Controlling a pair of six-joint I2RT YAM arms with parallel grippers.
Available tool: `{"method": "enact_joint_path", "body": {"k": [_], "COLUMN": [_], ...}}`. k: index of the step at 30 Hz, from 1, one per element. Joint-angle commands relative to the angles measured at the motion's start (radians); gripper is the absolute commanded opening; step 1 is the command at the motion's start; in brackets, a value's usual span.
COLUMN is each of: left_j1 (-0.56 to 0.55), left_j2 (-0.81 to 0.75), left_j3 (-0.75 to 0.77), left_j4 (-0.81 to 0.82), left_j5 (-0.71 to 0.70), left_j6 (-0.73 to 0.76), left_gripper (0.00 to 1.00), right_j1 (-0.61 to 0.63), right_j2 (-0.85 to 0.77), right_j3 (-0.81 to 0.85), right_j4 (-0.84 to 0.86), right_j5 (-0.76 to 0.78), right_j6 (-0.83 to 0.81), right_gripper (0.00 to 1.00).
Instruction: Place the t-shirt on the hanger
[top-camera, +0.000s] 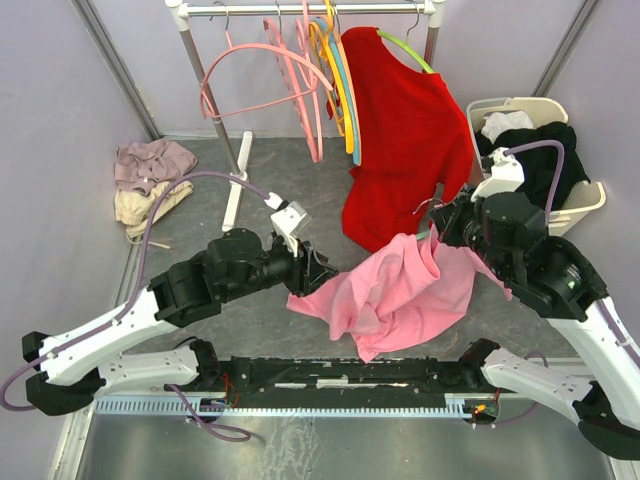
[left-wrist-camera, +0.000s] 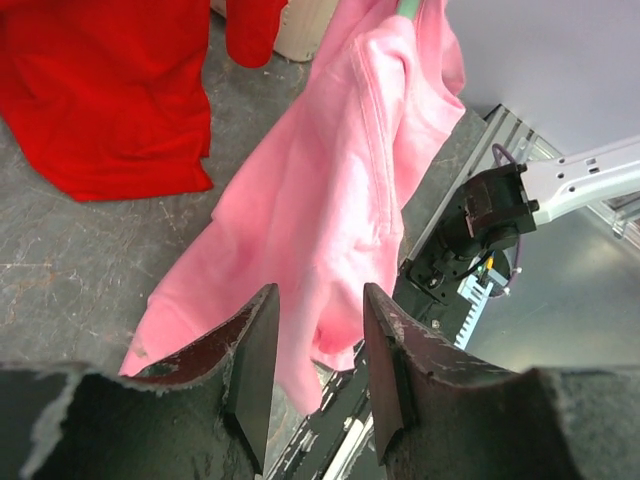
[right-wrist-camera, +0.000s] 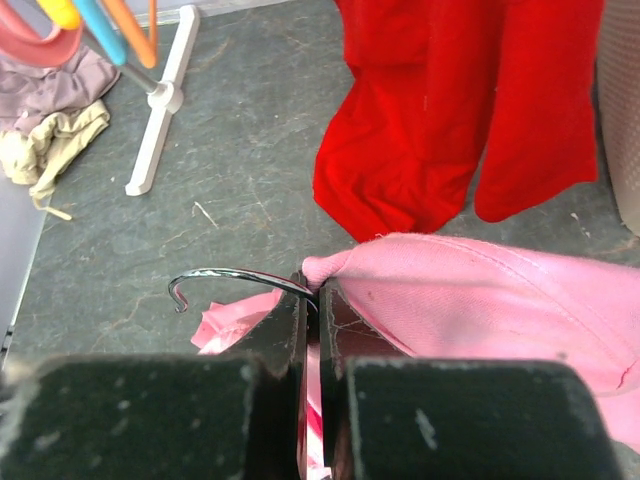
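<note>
The pink t-shirt (top-camera: 400, 290) hangs crumpled from my right gripper (top-camera: 441, 228) and trails down to the table. In the right wrist view the gripper (right-wrist-camera: 318, 290) is shut on the hanger at the base of its metal hook (right-wrist-camera: 225, 275), and the t-shirt (right-wrist-camera: 480, 290) is bunched over the jaws. A sliver of the mint hanger (left-wrist-camera: 408, 8) shows above the cloth. My left gripper (top-camera: 312, 272) stands open at the shirt's left edge. Nothing sits between its fingers (left-wrist-camera: 256, 350); the t-shirt (left-wrist-camera: 330, 200) lies just beyond the tips.
A red shirt (top-camera: 405, 140) hangs on the rack (top-camera: 300, 10) beside pink hangers (top-camera: 290, 70). The rack's white foot (top-camera: 238, 180) stands on the floor. A basket of clothes (top-camera: 585, 200) is at right, and a clothes pile (top-camera: 148, 180) at left.
</note>
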Motion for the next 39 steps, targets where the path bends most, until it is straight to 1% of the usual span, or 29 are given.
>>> {"method": "enact_joint_path", "body": {"k": [1, 6, 9, 16, 20, 24, 28, 29, 30, 31, 32, 33, 34, 36, 39], "left_j1": [-0.05, -0.205, -0.266, -0.297, -0.305, -0.305, -0.305, -0.306, -0.305, -0.304, -0.304, -0.304, -0.304, -0.297, -0.293], "left_j2": [0.026, 0.121, 0.172, 0.21, 0.25, 0.273, 0.304, 0.309, 0.315, 0.32, 0.323, 0.323, 0.317, 0.302, 0.284], "left_j3": [0.021, 0.1, 0.124, 0.115, 0.112, 0.086, 0.1, 0.105, 0.113, 0.125, 0.137, 0.146, 0.151, 0.166, 0.223], "left_j4": [-0.072, -0.146, -0.167, -0.17, -0.182, -0.108, -0.082, -0.079, -0.086, -0.102, -0.115, -0.121, -0.125, -0.137, -0.19], "left_j5": [-0.075, -0.273, -0.352, -0.481, -0.615, -0.644, -0.669, -0.68, -0.692, -0.712, -0.721, -0.726, -0.729, -0.723, -0.714], "left_j6": [-0.044, -0.064, -0.07, -0.076, -0.077, -0.05, -0.037, -0.035, -0.034, -0.039, -0.042, -0.041, -0.04, -0.028, 0.001], "left_gripper": [0.45, 0.45, 0.45, 0.47, 0.48, 0.5, 0.5, 0.47, 0.43, 0.35, 0.23, 0.15, 0.1, 0.04, 0.03], "right_j1": [-0.003, -0.002, -0.003, -0.002, -0.002, -0.003, -0.003, -0.002, -0.003, -0.003, -0.003, -0.003, -0.003, -0.003, -0.003], "right_j2": [0.036, 0.097, 0.121, 0.139, 0.141, 0.137, 0.13, 0.125, 0.122, 0.117, 0.113, 0.107, 0.1, 0.085, 0.065], "right_j3": [0.107, 0.158, 0.179, 0.214, 0.234, 0.235, 0.228, 0.227, 0.226, 0.227, 0.226, 0.223, 0.219, 0.21, 0.193], "right_j4": [0.012, 0.011, 0.02, 0.017, 0.01, 0.01, 0.013, 0.011, 0.01, 0.008, 0.004, 0.0, -0.001, -0.006, -0.015], "right_j5": [0.099, 0.122, 0.11, 0.099, 0.094, 0.092, 0.087, 0.087, 0.088, 0.088, 0.09, 0.093, 0.095, 0.096, 0.09], "right_j6": [0.043, 0.064, 0.072, 0.074, 0.072, 0.077, 0.081, 0.082, 0.08, 0.078, 0.077, 0.076, 0.073, 0.074, 0.077], "right_gripper": [0.01, 0.01, 0.01, 0.01, 0.01, 0.01, 0.01, 0.01, 0.01, 0.01, 0.01, 0.01, 0.01, 0.01, 0.01]}}
